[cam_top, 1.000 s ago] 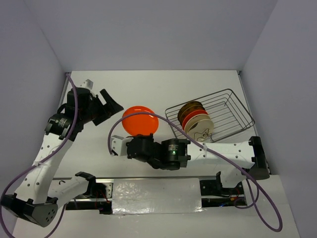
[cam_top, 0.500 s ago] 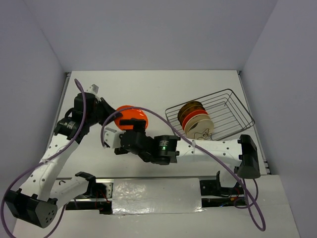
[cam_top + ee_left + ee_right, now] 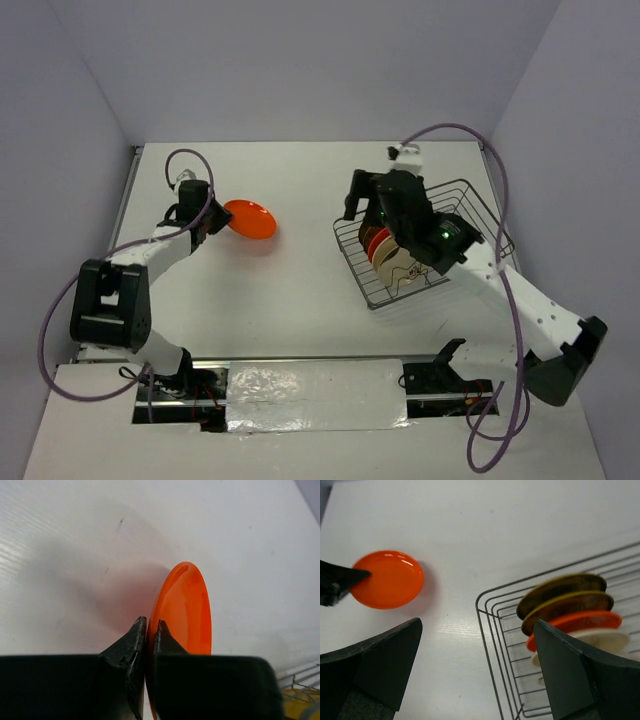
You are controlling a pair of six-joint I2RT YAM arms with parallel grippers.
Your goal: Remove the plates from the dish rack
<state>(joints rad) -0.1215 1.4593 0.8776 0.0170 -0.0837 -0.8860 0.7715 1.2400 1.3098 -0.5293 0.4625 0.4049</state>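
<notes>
Placing the first unloaded plate is the step in hand. The left gripper (image 3: 150, 630) is closed on the rim of the orange plate (image 3: 250, 218), its two fingers pinching the near edge with almost no gap between them. The plate sits tilted, low over the table (image 3: 300, 290), near the left edge and toward the far-left corner. The views do not settle whether its far rim touches the surface.

The right gripper (image 3: 477, 625) hangs above the left end of the dish rack (image 3: 470, 200) with its fingers spread wide, holding nothing. The rack stands by the right edge of the table. Five plates stand on edge in it, packed close together: two dark brown plates (image 3: 560, 587) with yellow rims, a second orange-red plate (image 3: 580, 622) and two cream plates (image 3: 600, 640).

Judged from this layout, the task is at an early stage: one plate is out and five are in the rack.

The next move calls for two things:
- The left arm lowers the orange plate flat, then opens its fingers and lifts clear.
- The right arm descends with one finger either side of a single rim. The narrow gaps between plates demand precise alignment, or two plates may be caught together
</notes>
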